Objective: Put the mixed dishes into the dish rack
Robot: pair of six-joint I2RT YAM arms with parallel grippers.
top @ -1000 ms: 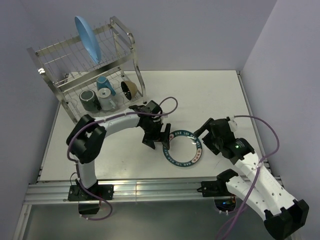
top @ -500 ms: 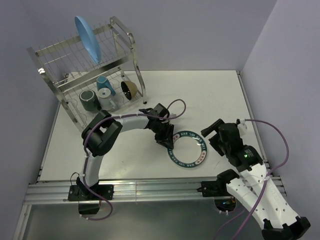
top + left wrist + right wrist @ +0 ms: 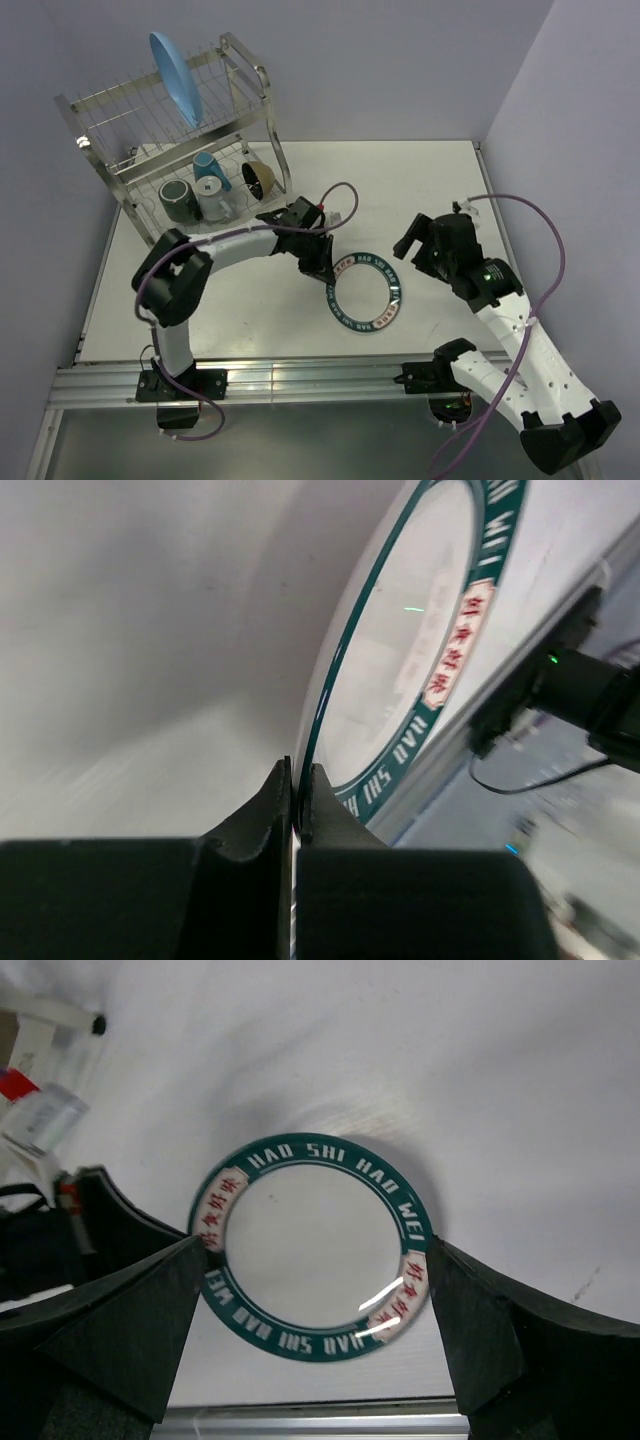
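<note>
white tabletop (image 3: 420, 180) fills the cell, with pale lilac walls (image 3: 400, 60) behind it and at both sides. we take the dish rack (image 3: 262, 75) as our reference; it stands at the far left corner of the tabletop.

findings at the dish rack:
- upper tier: the light-blue plate (image 3: 175, 75) stands on edge among the wires.
- lower tier: the dark mug (image 3: 178, 200) sits at the left end. the pale cup (image 3: 217, 205) is just beside it, and the blue mug (image 3: 208, 170) lies tipped just behind the two. the black-and-tan bowl (image 3: 259, 177) rests tilted at the right end, against the frame.

findings away from the dish rack:
- the white plate with dark lettered rim (image 3: 365, 292) is on the tabletop, nearer the arms than the dish rack and off to its right, well apart from it. its rim is dark green with white letters and red characters on pale patches.
- the left claw (image 3: 322, 268) is at the plate edge nearest the dish rack. the left wrist view shows its jaws pinched together on the thin rim of the plate (image 3: 400, 650). whether that edge is raised off the tabletop we cannot tell.
- the right claw (image 3: 415, 240) is on the side of the plate away from the dish rack and stands wide, gripping nothing. its wrist view looks down on the plate (image 3: 310, 1250) between the two spread fingers (image 3: 130, 1340), with no contact.
</note>
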